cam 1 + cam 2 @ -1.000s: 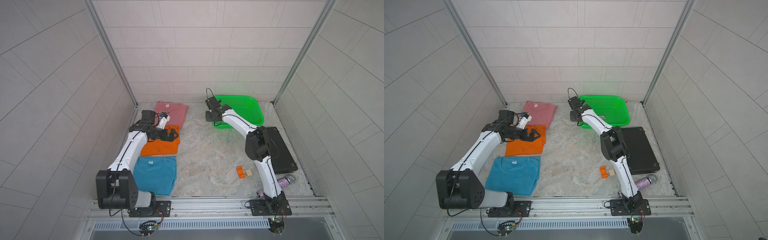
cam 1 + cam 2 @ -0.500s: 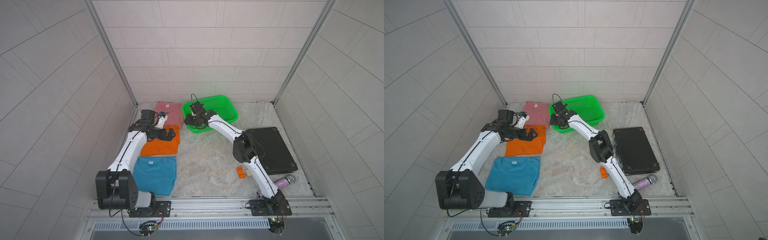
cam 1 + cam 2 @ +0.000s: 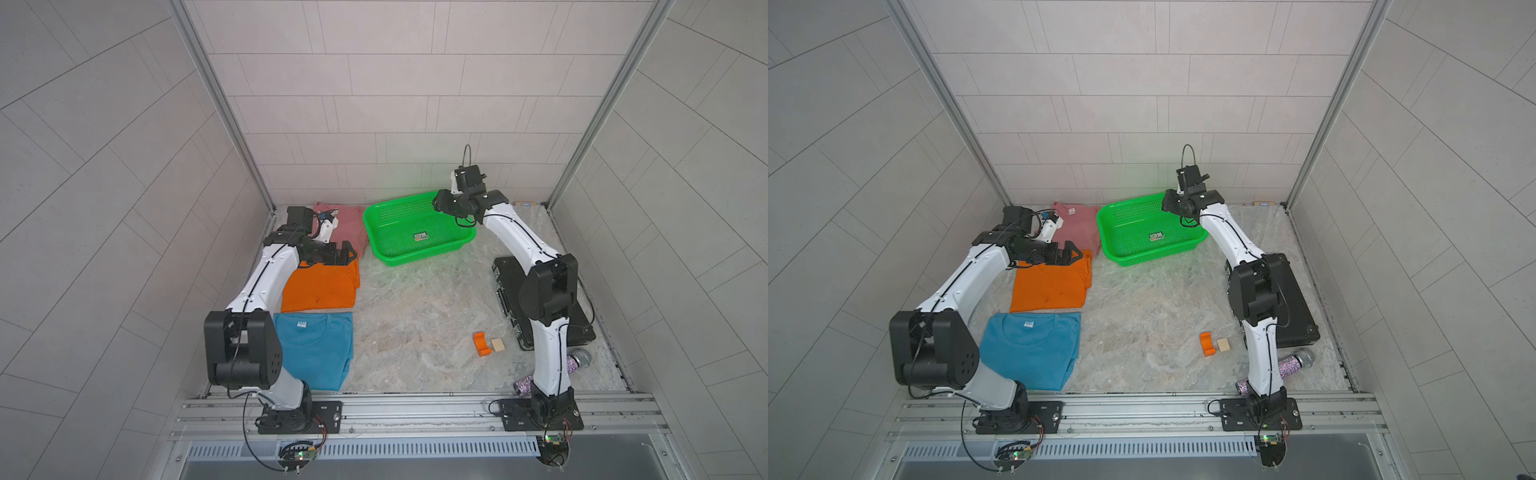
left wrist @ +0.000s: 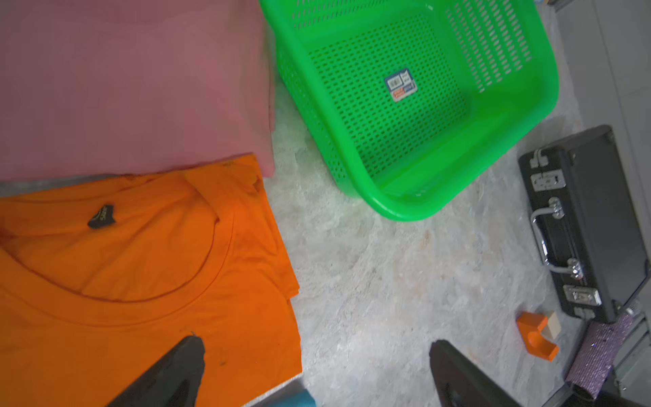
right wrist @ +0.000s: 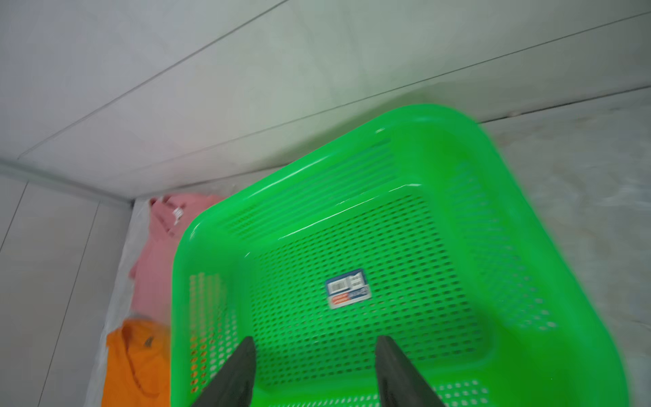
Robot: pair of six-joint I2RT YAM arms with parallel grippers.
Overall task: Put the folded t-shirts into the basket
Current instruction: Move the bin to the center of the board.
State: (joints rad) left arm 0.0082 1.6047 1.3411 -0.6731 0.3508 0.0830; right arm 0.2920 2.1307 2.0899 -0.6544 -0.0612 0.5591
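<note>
**Basket empty at far edge; three shirts flat on the tabletop**

Green basket (image 3: 399, 237) sits on the tabletop (image 3: 415, 324) at the middle of the far edge, a little skewed to it. It holds nothing but a sticker (image 3: 421, 236) on its floor.

Pink t-shirt (image 3: 351, 224) lies in the far left corner, just beside the basket's left wall; contact cannot be told. Orange t-shirt (image 3: 320, 286) comes next along the left edge, collar end close against the pink one. Blue t-shirt (image 3: 316, 349) lies in the near left corner, just beside the orange hem.

Left gripper (image 3: 347, 255): jaws spread wide, hanging over the right side of the orange t-shirt's collar end, nothing between them.

Right gripper (image 3: 438, 204): above the basket's far right corner. The wrist view shows its fingers apart, with only mesh floor seen between them and nothing gripped.

Black case (image 3: 1300, 307) lies along the right edge. Orange block (image 3: 481, 344) and tan block (image 3: 498, 344) sit side by side near its near end. Glittery microphone (image 3: 577, 360) lies in the near right corner.
</note>
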